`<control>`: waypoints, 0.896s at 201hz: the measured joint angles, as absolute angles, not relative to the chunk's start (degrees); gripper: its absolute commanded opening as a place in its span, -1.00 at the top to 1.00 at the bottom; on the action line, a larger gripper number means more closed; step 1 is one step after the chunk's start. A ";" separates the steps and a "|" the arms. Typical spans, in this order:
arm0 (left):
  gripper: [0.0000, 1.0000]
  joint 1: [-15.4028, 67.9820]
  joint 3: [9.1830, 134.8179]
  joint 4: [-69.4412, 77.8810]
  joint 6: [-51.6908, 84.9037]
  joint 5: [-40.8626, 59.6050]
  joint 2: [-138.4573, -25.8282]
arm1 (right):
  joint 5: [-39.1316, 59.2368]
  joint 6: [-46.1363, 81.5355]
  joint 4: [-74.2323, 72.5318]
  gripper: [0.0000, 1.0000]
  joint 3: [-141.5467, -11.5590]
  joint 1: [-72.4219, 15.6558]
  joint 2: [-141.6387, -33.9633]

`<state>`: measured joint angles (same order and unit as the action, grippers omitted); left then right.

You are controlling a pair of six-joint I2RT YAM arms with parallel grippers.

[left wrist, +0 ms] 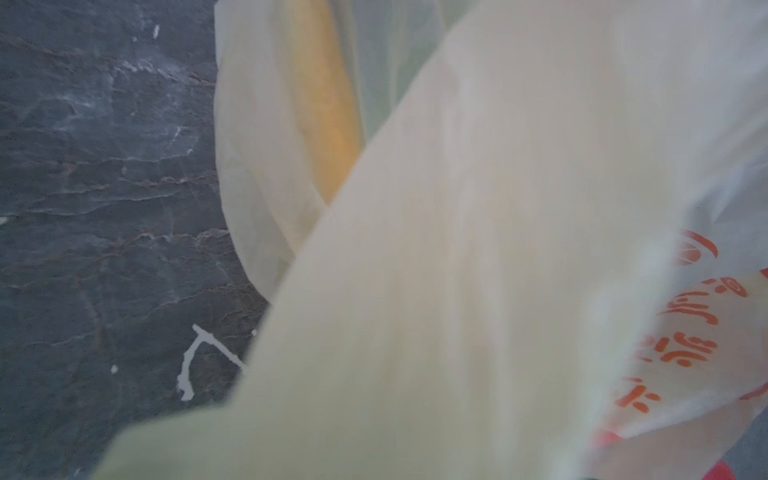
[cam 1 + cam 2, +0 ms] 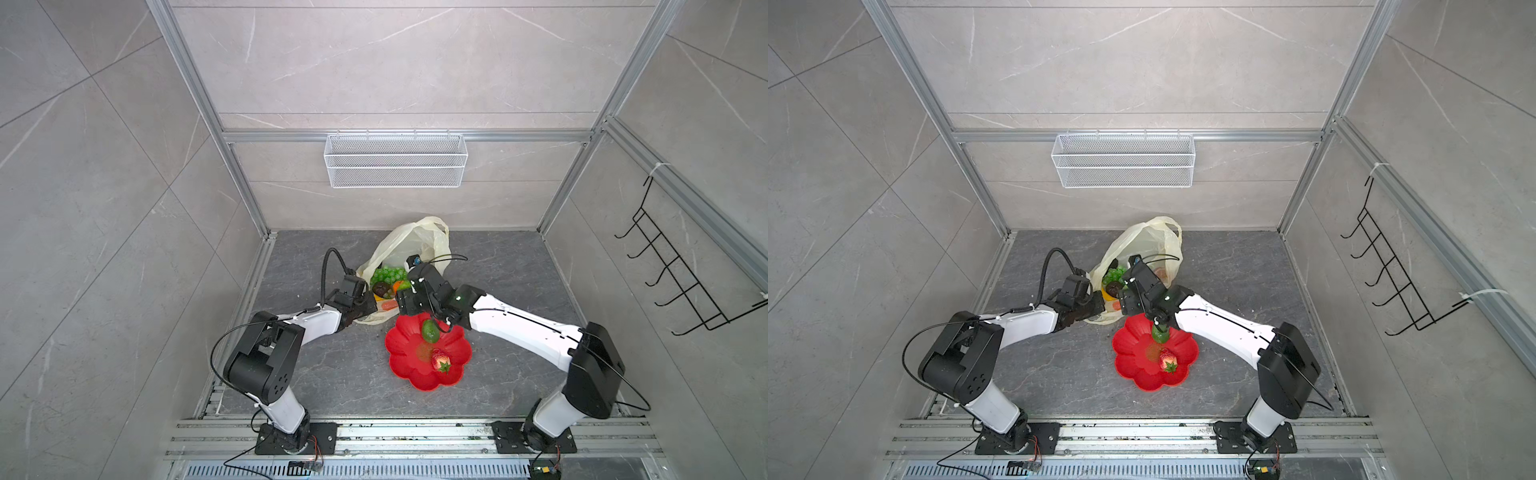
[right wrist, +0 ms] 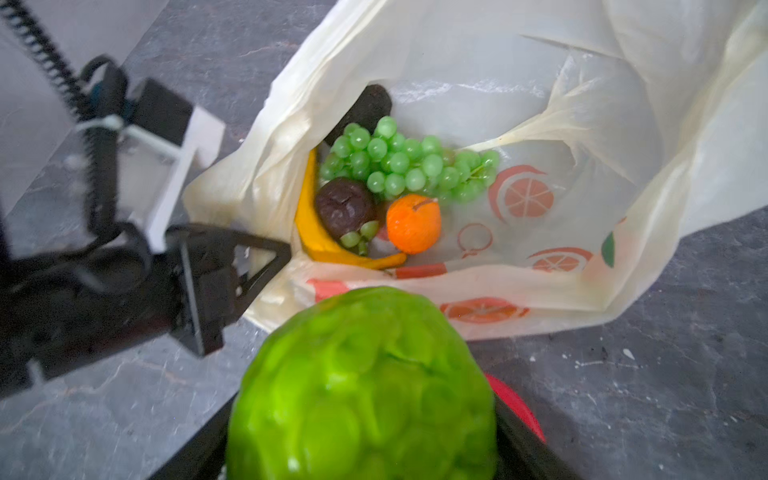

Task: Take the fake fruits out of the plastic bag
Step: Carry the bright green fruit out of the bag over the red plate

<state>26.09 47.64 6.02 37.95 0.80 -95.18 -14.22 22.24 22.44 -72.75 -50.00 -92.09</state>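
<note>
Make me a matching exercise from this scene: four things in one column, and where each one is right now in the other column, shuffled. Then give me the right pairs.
Things
1. strawberry
2. green grape bunch
3. bumpy green ball
4. plastic bag

Places
A. gripped in the right gripper
B. lying on the red plate
C. pinched at its edge by the left gripper
D. inside the plastic bag

Pairs: 1-B, 2-D, 3-A, 4-C
</note>
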 measured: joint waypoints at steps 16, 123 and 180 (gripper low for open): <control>0.95 26.09 47.64 6.04 37.95 0.84 -95.18 | -15.09 22.28 22.90 -0.56 -69.87 -52.40 -90.28; 0.95 26.09 47.64 6.04 37.95 1.17 -95.18 | -19.81 29.67 25.96 -0.56 -59.40 -61.39 -89.54; 0.95 26.09 47.64 6.02 37.95 1.19 -95.18 | -20.21 34.74 25.67 -0.57 -56.12 -61.39 -89.65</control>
